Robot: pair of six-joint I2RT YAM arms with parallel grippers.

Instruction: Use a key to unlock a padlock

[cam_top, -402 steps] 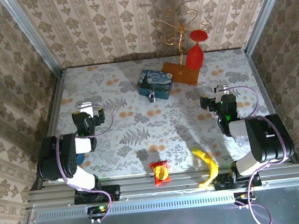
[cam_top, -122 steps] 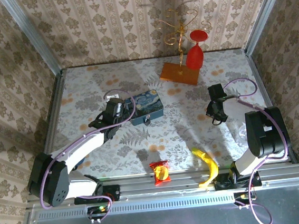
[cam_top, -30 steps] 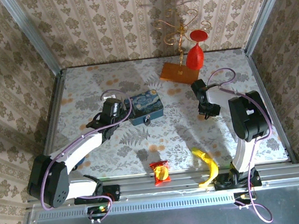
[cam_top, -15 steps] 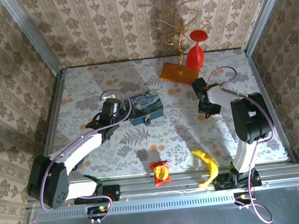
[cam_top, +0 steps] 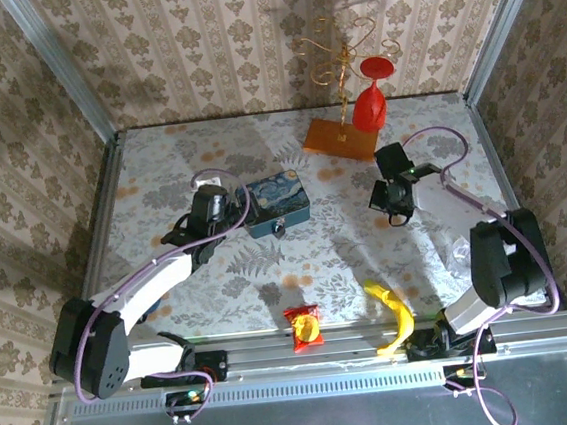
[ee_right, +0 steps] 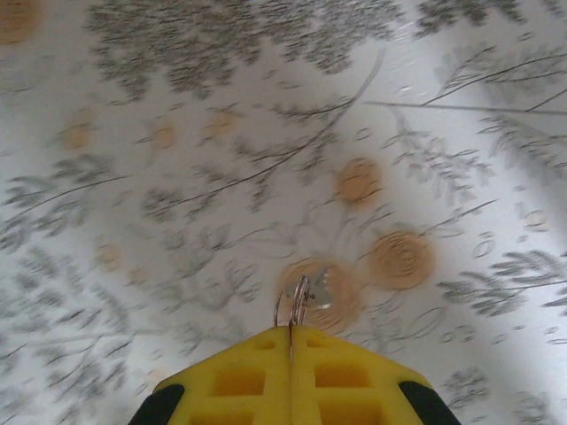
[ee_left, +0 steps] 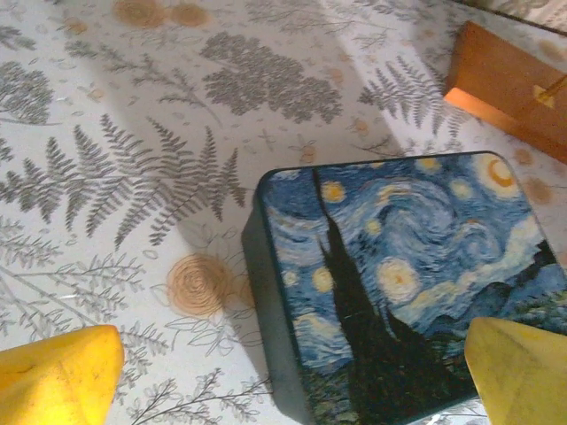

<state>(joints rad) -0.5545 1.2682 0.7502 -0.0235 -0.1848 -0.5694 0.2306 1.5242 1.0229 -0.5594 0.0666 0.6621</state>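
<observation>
Open table (cam_top: 159, 174) is seen at the left and between the blue painted tin (cam_top: 276, 204) and the right gripper (cam_top: 394, 212). One tin, one padlock (cam_top: 279, 229), one banana (cam_top: 394, 312) and one red packet (cam_top: 305, 327) are counted. From above, the padlock is seen at the tin's near face. In the wrist views, the left gripper (ee_left: 283, 372) is spread wide astride the tin, and the right one is pinched on the key's (ee_right: 299, 305) wire ring.

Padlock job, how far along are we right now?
Done: the right gripper is shut on the key, which pokes out between its closed jaws. In hand: the open left gripper sits at the blue tin, with the padlock at the tin's near side. Left: carry the key over, insert it, turn.
</observation>
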